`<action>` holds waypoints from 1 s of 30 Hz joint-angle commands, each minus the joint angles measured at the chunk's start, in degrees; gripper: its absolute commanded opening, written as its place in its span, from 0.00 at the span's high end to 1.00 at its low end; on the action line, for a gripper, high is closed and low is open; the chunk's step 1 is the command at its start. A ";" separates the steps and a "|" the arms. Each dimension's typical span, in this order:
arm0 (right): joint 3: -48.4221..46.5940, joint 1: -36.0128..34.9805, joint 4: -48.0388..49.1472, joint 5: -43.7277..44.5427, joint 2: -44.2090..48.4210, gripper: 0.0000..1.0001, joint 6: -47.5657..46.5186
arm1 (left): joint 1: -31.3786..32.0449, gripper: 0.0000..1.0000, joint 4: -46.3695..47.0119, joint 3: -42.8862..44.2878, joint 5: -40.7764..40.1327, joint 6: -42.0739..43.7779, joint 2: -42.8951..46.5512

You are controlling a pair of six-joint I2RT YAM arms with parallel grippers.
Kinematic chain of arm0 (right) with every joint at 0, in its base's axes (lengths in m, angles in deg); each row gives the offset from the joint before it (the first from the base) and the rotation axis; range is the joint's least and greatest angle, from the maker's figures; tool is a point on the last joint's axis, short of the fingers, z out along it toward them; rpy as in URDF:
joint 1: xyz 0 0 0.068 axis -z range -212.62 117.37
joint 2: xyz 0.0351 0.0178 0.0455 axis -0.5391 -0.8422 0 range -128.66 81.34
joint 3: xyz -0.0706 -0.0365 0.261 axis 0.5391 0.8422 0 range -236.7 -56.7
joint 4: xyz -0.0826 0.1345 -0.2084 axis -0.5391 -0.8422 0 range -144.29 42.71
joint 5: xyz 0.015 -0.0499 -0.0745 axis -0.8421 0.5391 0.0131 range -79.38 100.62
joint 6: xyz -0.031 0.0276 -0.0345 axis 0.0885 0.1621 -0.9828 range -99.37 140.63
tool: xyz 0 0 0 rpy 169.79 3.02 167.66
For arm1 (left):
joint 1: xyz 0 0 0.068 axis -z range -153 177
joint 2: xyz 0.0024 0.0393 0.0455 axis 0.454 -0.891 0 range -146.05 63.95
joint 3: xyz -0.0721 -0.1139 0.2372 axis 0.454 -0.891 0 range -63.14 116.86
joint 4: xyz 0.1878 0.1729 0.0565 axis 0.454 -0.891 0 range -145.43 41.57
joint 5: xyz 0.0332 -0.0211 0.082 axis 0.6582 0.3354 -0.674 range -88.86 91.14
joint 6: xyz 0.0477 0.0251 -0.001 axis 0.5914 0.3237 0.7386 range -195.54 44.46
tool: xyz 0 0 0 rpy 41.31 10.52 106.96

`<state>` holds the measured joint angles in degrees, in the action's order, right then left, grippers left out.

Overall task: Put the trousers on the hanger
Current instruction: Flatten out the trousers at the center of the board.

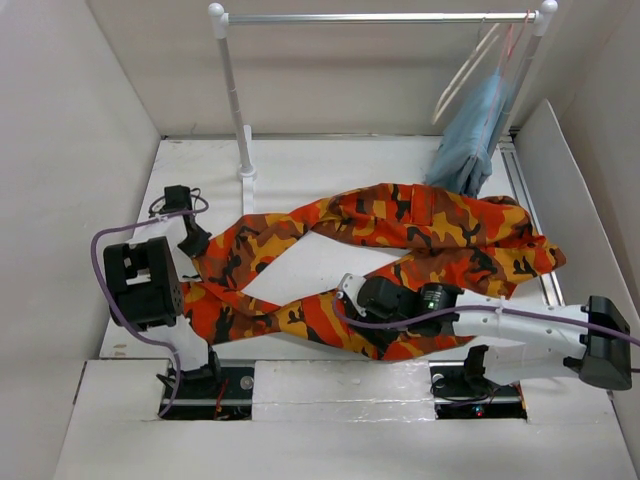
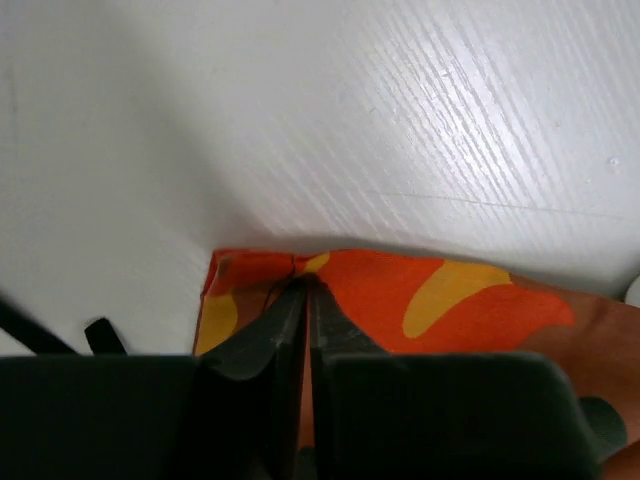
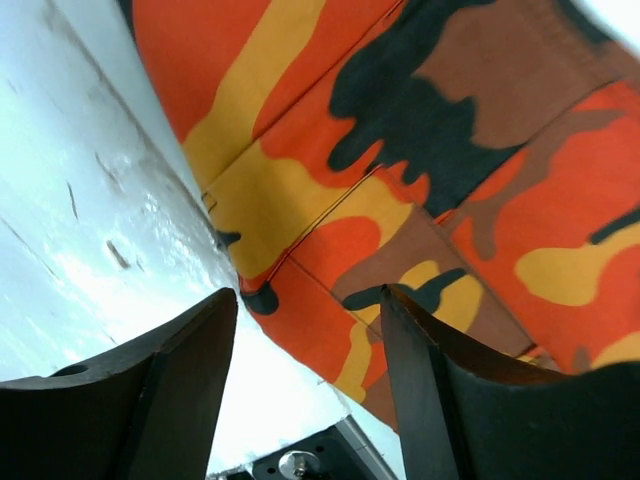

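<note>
Left hand (image 2: pixel 305 292) clamps the hem of orange-red-brown-black camouflage cloth trousers (image 1: pixel 400 215); right hand (image 3: pixel 308 297) gapes apart over them.

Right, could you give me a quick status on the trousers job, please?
Left gripper shut on trousers edge. Right gripper open over the cloth, holding nothing. Trousers sprawled on table; hanger on rail beside blue garment.

**What else I see around me**

A clothes rail (image 1: pixel 380 17) stands at the far side of my white table (image 1: pixel 300 170). A light blue garment (image 1: pixel 470 140) hangs at its right end. A thin pinkish-red hanger (image 1: pixel 509 42) hangs there too. White walls (image 1: pixel 60 120) stand around.
</note>
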<state>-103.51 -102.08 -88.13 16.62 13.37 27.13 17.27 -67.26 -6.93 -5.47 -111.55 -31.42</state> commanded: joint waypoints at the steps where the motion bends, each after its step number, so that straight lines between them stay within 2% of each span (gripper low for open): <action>1: -4.34 -0.33 -0.47 4.89 2.48 0.36 2.02 | -0.02 1.00 2.31 1.27 1.34 1.03 -1.92; 5: -6.45 3.00 -0.56 5.95 3.63 0.37 2.11 | -0.02 1.00 1.95 8.99 -2.96 1.03 -3.06; 8: -9.69 7.13 -1.52 7.00 3.45 0.37 0.97 | -1.42 1.00 1.60 21.27 -5.60 -0.90 -4.38; 10: -11.37 9.41 -1.52 7.97 3.28 0.37 -0.43 | -2.22 1.00 1.96 25.77 -6.13 -1.60 -7.44; 12: -13.48 13.36 -1.35 7.19 3.10 0.36 -2.36 | -2.74 1.00 -1.90 33.50 -7.19 -1.96 -10.69; 14: -14.19 16.87 -1.26 6.22 2.66 0.35 -3.33 | -2.74 1.00 -6.72 39.57 -2.46 0.92 -15.95; 15: -14.71 17.41 -1.35 5.87 2.66 0.36 -4.03 | -0.57 1.00 -10.57 42.81 -1.48 2.33 -16.51; 16: -14.72 17.42 -1.00 5.17 2.84 0.36 -4.48 | 0.93 1.00 -11.31 42.24 -3.13 3.48 -14.34; 17: -14.37 17.42 -0.65 4.99 2.92 0.38 -4.57 | 2.95 1.00 -10.36 35.71 -4.01 4.97 -11.44; 18: -13.41 17.42 0.57 4.73 3.10 0.53 -4.83 | 4.88 1.00 -5.22 31.20 -3.76 8.46 -8.20; 20: -12.00 17.42 1.90 4.28 3.71 0.78 -4.75 | 11.04 1.00 -2.28 18.76 -2.97 10.43 2.23; 21: -11.47 18.12 2.60 4.20 4.06 0.98 -4.48 | 12.88 1.00 0.09 15.02 -2.27 12.09 5.08; 23: -10.24 18.82 3.31 3.93 5.55 1.00 -4.65 | 17.46 1.00 -0.33 5.90 -0.69 12.37 12.56; 26: -8.48 21.98 4.98 1.65 7.58 1.00 -5.80 | 20.97 0.98 -5.50 0.41 -0.25 12.10 18.98; 27: -7.95 23.03 5.50 1.04 8.89 0.97 -5.80 | 20.99 0.85 -7.34 -3.08 0.54 12.28 20.39; 28: -7.43 25.05 5.77 -0.36 9.51 0.93 -7.54 | 21.77 0.73 -8.23 -4.42 0.81 9.41 22.32; 30: -5.84 27.08 6.56 -1.86 10.92 0.82 -8.34 | 23.36 0.48 -7.46 -5.23 3.34 9.55 23.39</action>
<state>-110.50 -77.44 -85.79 17.95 21.79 21.19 40.17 -73.90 -10.04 -4.11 -101.89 -10.53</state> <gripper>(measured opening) 0.150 0.493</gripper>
